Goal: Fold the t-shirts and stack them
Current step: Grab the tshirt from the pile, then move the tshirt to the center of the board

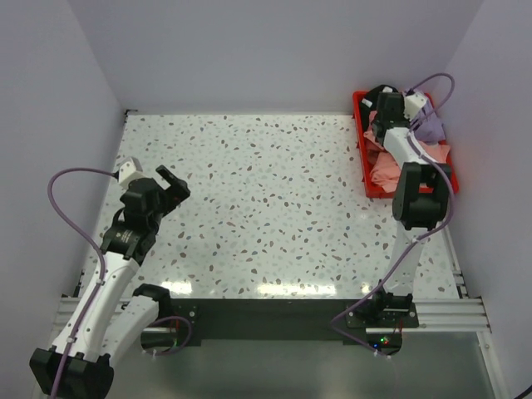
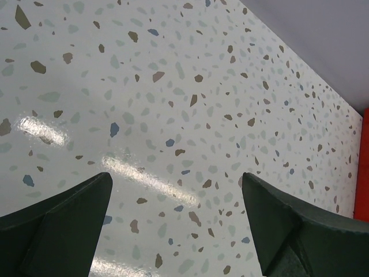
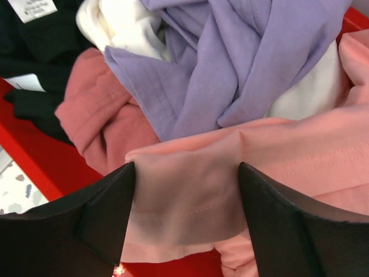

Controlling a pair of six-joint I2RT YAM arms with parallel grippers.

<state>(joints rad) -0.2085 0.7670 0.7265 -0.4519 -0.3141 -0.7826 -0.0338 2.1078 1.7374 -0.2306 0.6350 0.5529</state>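
Note:
Several crumpled t-shirts fill the red bin (image 1: 363,141) at the table's far right. In the right wrist view a salmon pink shirt (image 3: 300,150) lies on top in front, with a lavender shirt (image 3: 230,63) behind it, a dusty rose one (image 3: 98,115) to the left, and white (image 3: 121,23) and black (image 3: 34,46) ones at the back. My right gripper (image 3: 186,167) is down in the bin (image 3: 40,161), its jaws spread around a raised fold of the salmon shirt that spans the gap between both fingers. My left gripper (image 1: 170,184) hovers open over bare table at the left, holding nothing.
The speckled tabletop (image 1: 274,191) stretches between the two arms. Grey walls close in the back and both sides. The bin sits against the right wall, and its red rim (image 2: 363,173) shows at the edge of the left wrist view. Purple cables (image 1: 75,179) loop off both arms.

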